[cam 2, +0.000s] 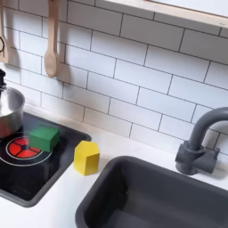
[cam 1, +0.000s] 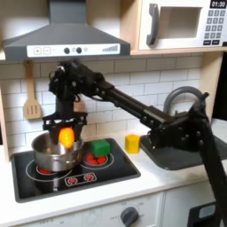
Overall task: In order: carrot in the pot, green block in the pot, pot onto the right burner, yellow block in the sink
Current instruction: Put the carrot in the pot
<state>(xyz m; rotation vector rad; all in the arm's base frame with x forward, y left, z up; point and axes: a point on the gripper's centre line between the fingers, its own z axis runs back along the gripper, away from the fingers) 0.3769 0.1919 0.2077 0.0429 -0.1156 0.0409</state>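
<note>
The gripper (cam 1: 65,124) hangs right over the pot (cam 1: 53,152) in the first exterior view. It pinches the carrot (cam 1: 66,136) between its fingers, and the carrot points down into the open pot. The carrot sits just above the pot's rim, at about 12 o'clock from the pot's middle. I think it is held there so it can drop straight in and not hit the wall.

The pot stands on the left burner of the black cooktop (cam 1: 120,167), at 9 o'clock from the green block (cam 1: 102,146). The green block rests on the right burner (cam 1: 96,160), on its red rings. It has to come off before the pot can go there.

The yellow block (cam 1: 132,143) stands on the white counter (cam 2: 67,200), just past the cooktop's edge, at 3 o'clock from the green block. The sink (cam 1: 177,155) is at 3 o'clock from the yellow block, with the faucet (cam 2: 198,142) behind it. That block is close to the sink, so its trip looks short.

A wooden spoon (cam 2: 51,40) hangs on the tiled wall.
</note>
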